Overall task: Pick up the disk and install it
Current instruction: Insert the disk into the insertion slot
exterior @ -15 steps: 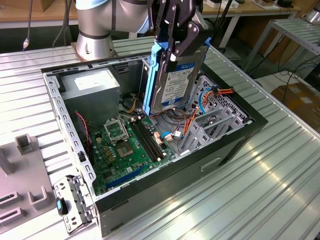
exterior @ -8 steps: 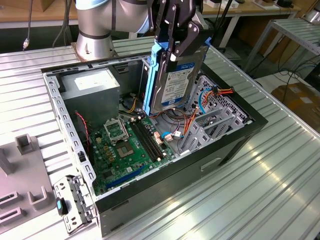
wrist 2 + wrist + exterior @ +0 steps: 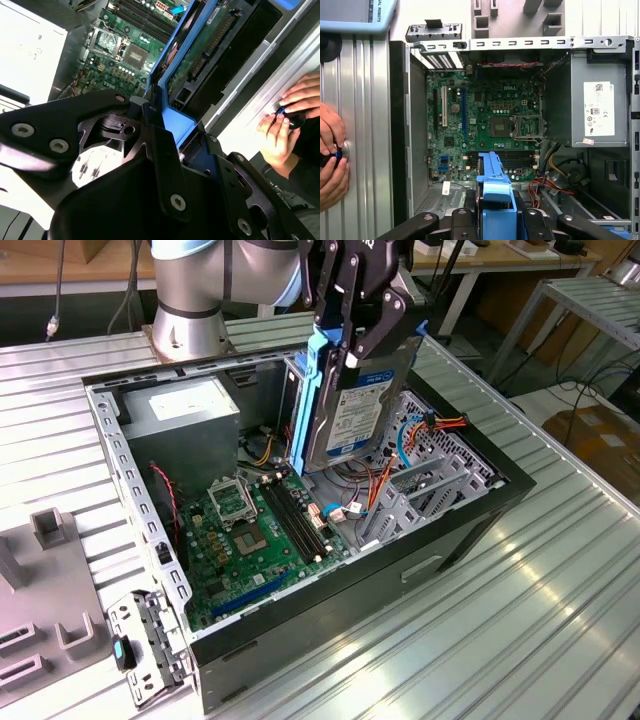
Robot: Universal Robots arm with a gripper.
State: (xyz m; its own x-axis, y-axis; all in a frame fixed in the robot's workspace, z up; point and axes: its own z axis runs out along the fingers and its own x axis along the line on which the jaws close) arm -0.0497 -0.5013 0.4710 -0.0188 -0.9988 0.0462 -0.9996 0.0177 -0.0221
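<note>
Now — end effector (image 3: 352,340) clamped on disk (image 3: 368,398) | disk upright above open case (image 3: 330,600) | white-and-blue label (image 3: 352,430) showing

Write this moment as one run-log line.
gripper: shut on dark rectangular blue-edged hard disk | disk: on edge over open black computer case | installed: not yet

The arm (image 3: 190,290) is a thick cylinder of smooth silver-grey metal, flaring into a round flange at its foot. The hand (image 3: 350,340) is matte black, built of flat angular links pinned together. In the second wrist view those links carry round silver socket-head screws (image 3: 22,130), and a small white-silver part (image 3: 92,167) sits recessed between them.
</note>
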